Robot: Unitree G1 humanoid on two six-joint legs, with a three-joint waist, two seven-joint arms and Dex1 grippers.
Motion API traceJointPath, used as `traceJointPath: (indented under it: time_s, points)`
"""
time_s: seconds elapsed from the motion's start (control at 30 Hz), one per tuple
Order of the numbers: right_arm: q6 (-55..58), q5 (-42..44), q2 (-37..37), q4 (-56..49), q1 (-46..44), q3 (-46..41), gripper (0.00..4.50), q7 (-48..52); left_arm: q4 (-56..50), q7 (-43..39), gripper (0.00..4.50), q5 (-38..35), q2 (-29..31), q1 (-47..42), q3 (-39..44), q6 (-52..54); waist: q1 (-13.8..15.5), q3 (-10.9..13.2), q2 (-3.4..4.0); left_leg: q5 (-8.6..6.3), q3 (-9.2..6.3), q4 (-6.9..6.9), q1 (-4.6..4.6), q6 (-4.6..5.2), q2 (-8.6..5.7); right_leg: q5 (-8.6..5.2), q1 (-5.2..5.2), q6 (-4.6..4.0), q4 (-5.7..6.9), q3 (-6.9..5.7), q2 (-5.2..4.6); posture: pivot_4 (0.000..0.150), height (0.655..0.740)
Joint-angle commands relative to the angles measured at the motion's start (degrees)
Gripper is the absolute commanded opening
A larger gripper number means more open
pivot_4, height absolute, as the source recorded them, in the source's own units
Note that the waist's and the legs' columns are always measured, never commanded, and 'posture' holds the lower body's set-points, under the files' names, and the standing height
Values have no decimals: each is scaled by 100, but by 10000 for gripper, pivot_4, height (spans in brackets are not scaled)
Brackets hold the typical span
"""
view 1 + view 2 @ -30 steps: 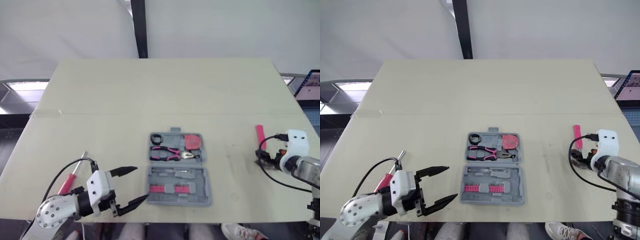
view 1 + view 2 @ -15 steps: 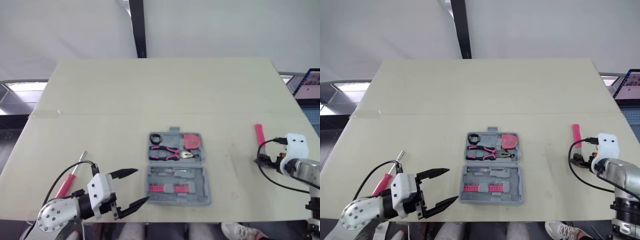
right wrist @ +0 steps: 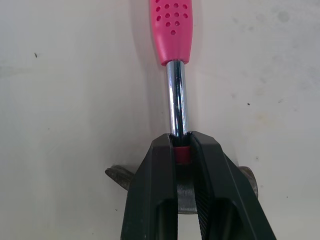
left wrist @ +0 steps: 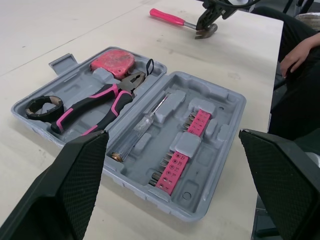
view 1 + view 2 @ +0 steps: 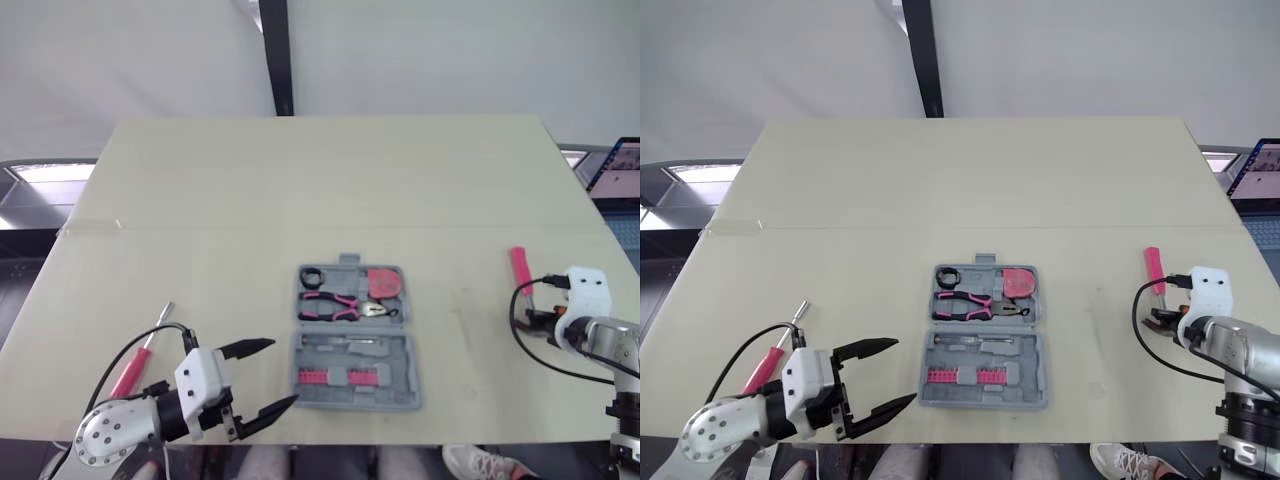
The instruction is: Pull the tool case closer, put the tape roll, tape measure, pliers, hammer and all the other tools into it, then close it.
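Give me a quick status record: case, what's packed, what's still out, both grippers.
case: tool case open, lying flat at centre
packed: tape roll, pliers, tape measure
out: hammer to the right; pink-handled screwdriver to the left
left gripper: open, empty, beside case's near-left corner
right gripper: shut on hammer's shaft by the head

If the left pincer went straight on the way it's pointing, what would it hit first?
The left pincer would probably meet the open grey plastic tool case, at its bit-holder half.
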Motion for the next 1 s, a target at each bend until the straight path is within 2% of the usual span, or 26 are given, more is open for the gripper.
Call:
traceJointPath:
  time_s: [0.03, 0.17, 0.33, 0.5, 0.77, 1.0]
  points:
    - [-12, 2, -303, -433, 106, 137, 347, 240, -153, 181, 45000, -537, -120, -12, 344, 239, -2, 0, 0, 0, 0, 0, 0, 0, 0, 0, 0, 0, 1, 0, 0, 1500, 7400]
    - [6, 241, -1193, -1231, 396, 670, 347, 1111, -110, 87, 45000, -845, 65, -33, 838, 440, 6, 16, 27, 0, 1, 2, -9, 0, 0, 0, -12, 0, 8, 2, -1, 1500, 7400]
    - [-513, 586, -2866, -2605, 1105, 1352, 347, 2779, -64, -187, 45000, -952, 355, 57, 1150, 533, 9, 24, 29, 1, 4, -3, -10, 2, 1, 0, -16, 0, -4, 3, 1, 1500, 7400]
    - [-976, 777, -3925, -3277, 926, 1686, 347, 3863, -112, -388, 45000, -1120, 489, 157, 1373, 609, -2, 39, 6, 1, 6, 5, -9, 3, 0, 0, -16, 0, -16, 5, 0, 1500, 7400]
    - [-523, 970, -4576, -4170, -590, 2895, 347, 4555, -221, -518, 45000, -1059, 579, 311, 1420, 676, -2, 53, 0, 1, 6, -2, -13, 3, 2, 0, -22, 0, -24, 6, 0, 1500, 7400]
    - [313, 933, -4286, -5103, -1674, 3988, 347, 4416, -370, -603, 45000, -1042, 640, 612, 1452, 748, 3, 55, -3, 0, 4, -1, -31, 3, 1, 0, -38, 0, -23, 4, 0, 1500, 7400]
